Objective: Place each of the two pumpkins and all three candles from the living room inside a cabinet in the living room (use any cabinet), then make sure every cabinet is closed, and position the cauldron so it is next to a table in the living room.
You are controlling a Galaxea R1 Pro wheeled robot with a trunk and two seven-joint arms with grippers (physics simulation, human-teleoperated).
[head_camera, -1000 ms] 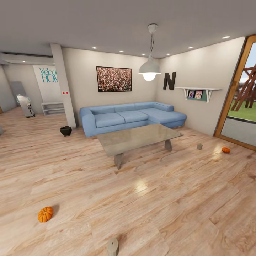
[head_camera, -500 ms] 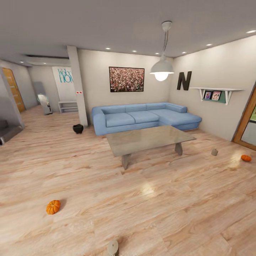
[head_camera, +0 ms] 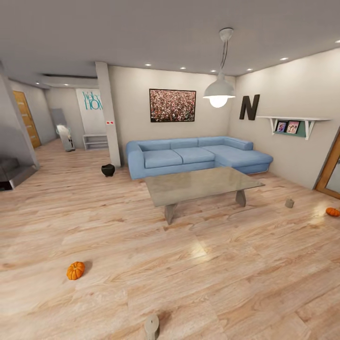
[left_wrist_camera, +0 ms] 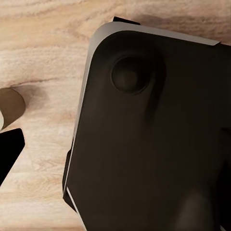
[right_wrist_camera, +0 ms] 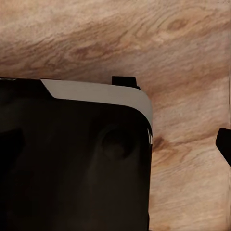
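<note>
On the plank floor, one orange pumpkin [head_camera: 75, 270] lies at the near left and another pumpkin [head_camera: 333, 211] sits at the far right edge. A grey candle [head_camera: 289, 203] stands right of the glass-topped table [head_camera: 203, 183]. Another candle [head_camera: 151, 326] stands at the head view's bottom edge, close to me. The black cauldron [head_camera: 108, 170] rests by the white pillar, left of the sofa and apart from the table. My left gripper [left_wrist_camera: 115, 163] shows one black fingertip [left_wrist_camera: 9, 154] at the frame's edge, next to an olive candle-like stub [left_wrist_camera: 8, 107]. My right gripper [right_wrist_camera: 115, 144] shows one fingertip [right_wrist_camera: 224, 144]. Both hold nothing.
A blue corner sofa [head_camera: 189, 156] stands behind the table, under a pendant lamp [head_camera: 219, 93]. A white pillar [head_camera: 110, 118] divides off a hallway at the left. My dark base [left_wrist_camera: 154, 134] sits below both wrist cameras. Wide floor lies between me and the table.
The head camera has turned left, so the whole room has slid right in the picture and a door and step came into view at the left. The objects themselves have not moved.
</note>
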